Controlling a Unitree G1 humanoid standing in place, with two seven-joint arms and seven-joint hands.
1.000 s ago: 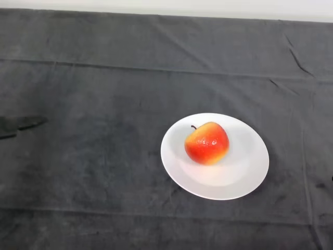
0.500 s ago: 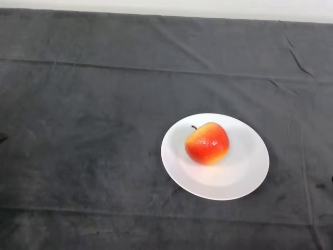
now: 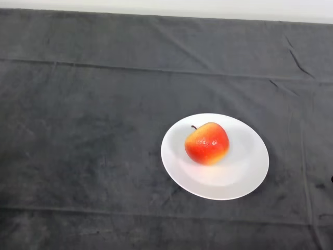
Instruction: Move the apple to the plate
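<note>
A red and yellow apple (image 3: 207, 143) with a short dark stem lies tipped on its side on a round white plate (image 3: 244, 177), a little left of the plate's middle. The plate lies on the dark cloth to the right of the view's centre.
The dark grey cloth (image 3: 83, 135) covers the whole table, with creases along the back and at the right. A pale wall strip (image 3: 166, 6) runs along the far edge.
A dark shape at the left edge has drawn back out of the view. The apple and plate have not moved.
</note>
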